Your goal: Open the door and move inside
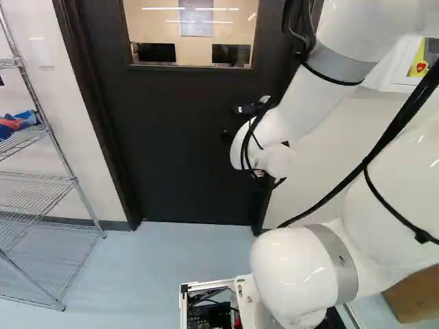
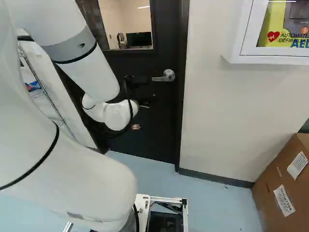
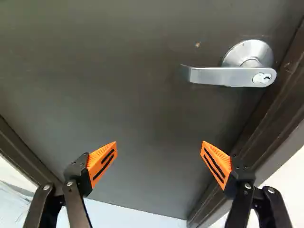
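While the dark door stands closed at twelve o'clock, the white arm reaches toward it, claw spread wide; in the right base view, the silver lever handle sits apart from the claw, at two o'clock.

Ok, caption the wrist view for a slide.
Open orange-padded gripper facing a dark, closed door, the silver lever handle not yet grasped.

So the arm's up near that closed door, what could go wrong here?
The open gripper isn't lined up with the lever handle, so closing now would likely miss. The handle is close to the door frame, so a finger might knock that on approach. The door looks shut, so driving forward before unlatching could jam the arm.
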Robot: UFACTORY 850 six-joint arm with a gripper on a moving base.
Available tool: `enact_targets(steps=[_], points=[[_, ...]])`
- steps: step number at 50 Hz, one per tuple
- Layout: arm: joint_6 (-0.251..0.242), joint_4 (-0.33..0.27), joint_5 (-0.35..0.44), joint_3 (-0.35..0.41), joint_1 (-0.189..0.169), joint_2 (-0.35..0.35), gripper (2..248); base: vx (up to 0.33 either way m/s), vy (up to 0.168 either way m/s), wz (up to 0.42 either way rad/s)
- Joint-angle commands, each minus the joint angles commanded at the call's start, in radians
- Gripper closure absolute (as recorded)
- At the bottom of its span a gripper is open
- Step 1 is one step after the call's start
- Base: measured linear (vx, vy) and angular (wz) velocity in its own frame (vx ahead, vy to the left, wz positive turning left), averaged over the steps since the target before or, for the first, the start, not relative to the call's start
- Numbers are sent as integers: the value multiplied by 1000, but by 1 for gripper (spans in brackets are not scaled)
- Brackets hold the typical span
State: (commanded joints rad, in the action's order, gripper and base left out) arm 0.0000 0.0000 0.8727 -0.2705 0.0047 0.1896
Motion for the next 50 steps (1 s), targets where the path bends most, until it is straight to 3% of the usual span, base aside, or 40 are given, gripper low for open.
enact_targets(steps=[18, 50], points=[[0, 0, 0, -59, 0, -17, 3, 0, 0, 0], [0, 0, 0, -84, 0, 41, 3, 0, 0, 0]])
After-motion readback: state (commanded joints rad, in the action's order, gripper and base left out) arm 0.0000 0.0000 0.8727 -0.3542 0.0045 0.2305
